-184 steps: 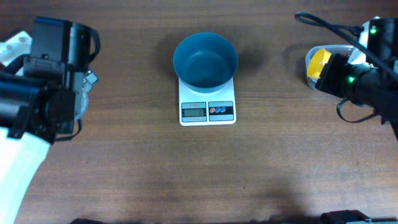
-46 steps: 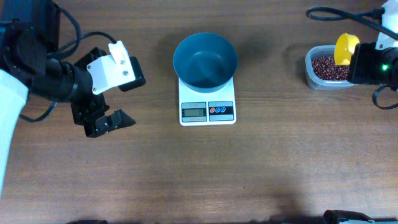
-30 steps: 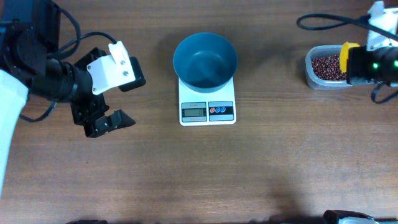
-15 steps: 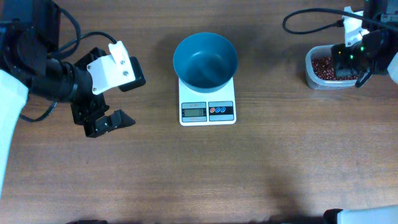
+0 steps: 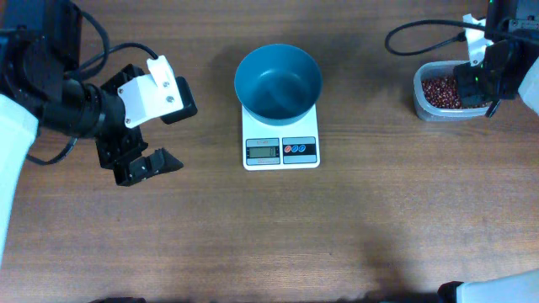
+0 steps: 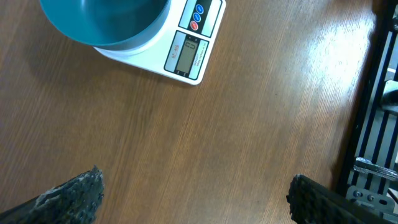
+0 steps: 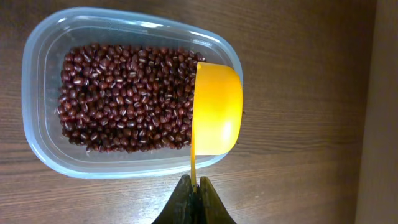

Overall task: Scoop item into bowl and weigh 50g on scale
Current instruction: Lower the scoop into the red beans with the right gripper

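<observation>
Now the right claw (image 7: 194, 186) was clamped on the yellow scoop (image 7: 216, 109), its cup on edge over the beans (image 7: 124, 99) in the tub (image 7: 37, 143), upper right; the left claw (image 5: 175, 135) stood apart. It seemed better to dig shallow and carry level to the bowl (image 5: 278, 82) on the scale (image 5: 280, 151).

Right gripper (image 7: 194, 186) brought yellow scoop (image 7: 216, 109) over beans (image 7: 124, 99) in tub (image 7: 37, 81)
</observation>
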`<move>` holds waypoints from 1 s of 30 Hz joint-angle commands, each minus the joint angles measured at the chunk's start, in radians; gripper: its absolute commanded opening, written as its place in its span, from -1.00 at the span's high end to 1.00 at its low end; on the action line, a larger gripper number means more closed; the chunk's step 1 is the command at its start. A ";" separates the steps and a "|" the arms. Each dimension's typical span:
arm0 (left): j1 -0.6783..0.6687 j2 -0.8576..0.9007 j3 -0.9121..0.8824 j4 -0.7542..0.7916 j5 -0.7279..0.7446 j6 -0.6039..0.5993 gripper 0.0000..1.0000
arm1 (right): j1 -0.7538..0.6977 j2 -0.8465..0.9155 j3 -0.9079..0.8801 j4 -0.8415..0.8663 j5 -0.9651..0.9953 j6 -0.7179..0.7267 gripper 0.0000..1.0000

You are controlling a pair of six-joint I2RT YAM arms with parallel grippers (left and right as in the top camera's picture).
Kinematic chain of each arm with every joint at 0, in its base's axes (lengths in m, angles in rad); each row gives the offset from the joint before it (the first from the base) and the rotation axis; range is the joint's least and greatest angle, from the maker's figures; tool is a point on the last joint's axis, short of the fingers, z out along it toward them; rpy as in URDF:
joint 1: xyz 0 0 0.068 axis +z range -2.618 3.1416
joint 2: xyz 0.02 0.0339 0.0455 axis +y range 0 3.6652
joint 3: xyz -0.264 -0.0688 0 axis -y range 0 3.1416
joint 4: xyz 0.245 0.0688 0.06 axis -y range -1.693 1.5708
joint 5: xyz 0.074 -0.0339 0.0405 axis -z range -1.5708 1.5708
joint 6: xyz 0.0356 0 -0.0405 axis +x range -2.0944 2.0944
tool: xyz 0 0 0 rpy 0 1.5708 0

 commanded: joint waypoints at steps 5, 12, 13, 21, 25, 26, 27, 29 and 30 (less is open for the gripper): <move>0.006 -0.004 -0.006 -0.001 0.003 0.016 -0.98 | -0.003 0.021 0.018 -0.010 0.031 -0.011 0.92; 0.006 -0.004 -0.006 -0.001 0.003 0.016 -0.97 | -0.003 0.071 0.017 -0.010 0.038 -0.011 0.92; 0.006 -0.004 -0.006 -0.001 0.003 0.016 -0.97 | -0.003 0.073 0.017 -0.011 0.061 -0.011 0.92; 0.006 -0.004 -0.006 -0.001 0.003 0.016 -0.97 | -0.003 0.073 0.017 0.020 0.135 -0.010 0.92; 0.008 -0.004 -0.006 -0.001 0.003 0.016 -0.98 | -0.003 0.079 0.016 0.018 0.135 -0.011 0.92; 0.008 -0.004 -0.006 -0.001 0.003 0.016 -0.97 | -0.003 0.089 0.016 0.017 0.134 -0.011 0.92; 0.008 -0.004 -0.006 -0.001 0.003 0.016 -0.97 | -0.002 0.097 0.016 0.015 0.133 -0.011 0.92; 0.008 -0.004 -0.006 -0.001 0.003 0.016 -0.97 | 0.004 0.118 0.016 0.014 0.131 -0.011 0.92; 0.008 -0.004 -0.006 -0.001 0.003 0.016 -0.97 | 0.011 0.127 0.016 0.014 0.131 -0.011 0.92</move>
